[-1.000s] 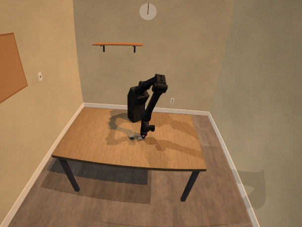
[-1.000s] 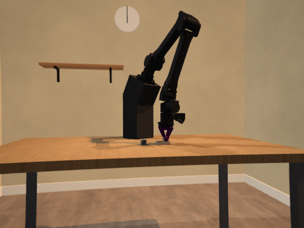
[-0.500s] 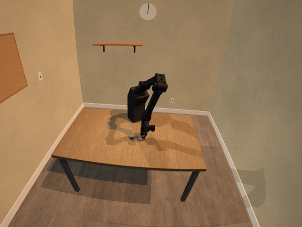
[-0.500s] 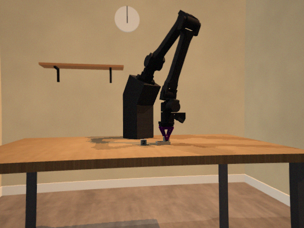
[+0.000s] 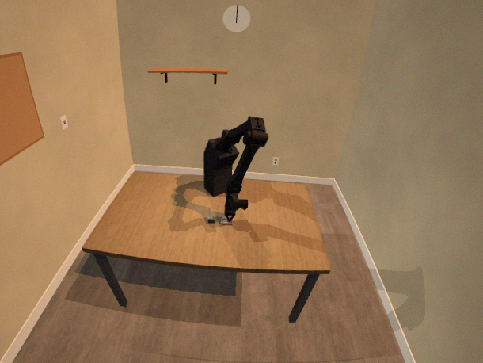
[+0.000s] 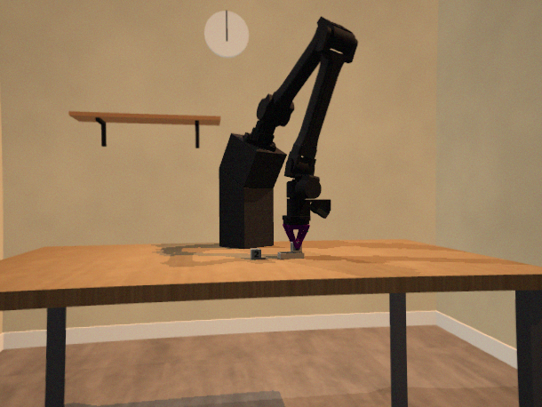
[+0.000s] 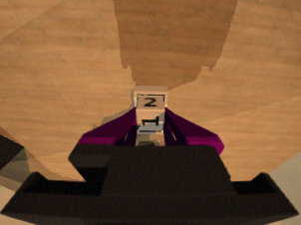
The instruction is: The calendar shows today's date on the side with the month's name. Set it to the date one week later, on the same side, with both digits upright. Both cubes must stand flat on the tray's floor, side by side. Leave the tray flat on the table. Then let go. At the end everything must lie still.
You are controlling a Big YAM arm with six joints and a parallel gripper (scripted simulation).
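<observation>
My gripper (image 6: 296,245) points straight down over the small grey tray (image 6: 290,255) in the middle of the table and is shut on a light cube (image 7: 150,113). In the wrist view the purple fingers clamp this cube from both sides; one of its faces shows a 2 and the face nearer the camera shows a 1 lying on its side. The cube sits low, at the tray; I cannot tell whether it touches the floor. Another light cube (image 6: 256,253), its digit too small to read, stands on the table just left of the tray. The month's name is too small to read.
The arm's dark base block (image 6: 246,195) stands behind the tray. The loose cube (image 5: 211,220) and tray (image 5: 226,220) lie close together, far from every table edge.
</observation>
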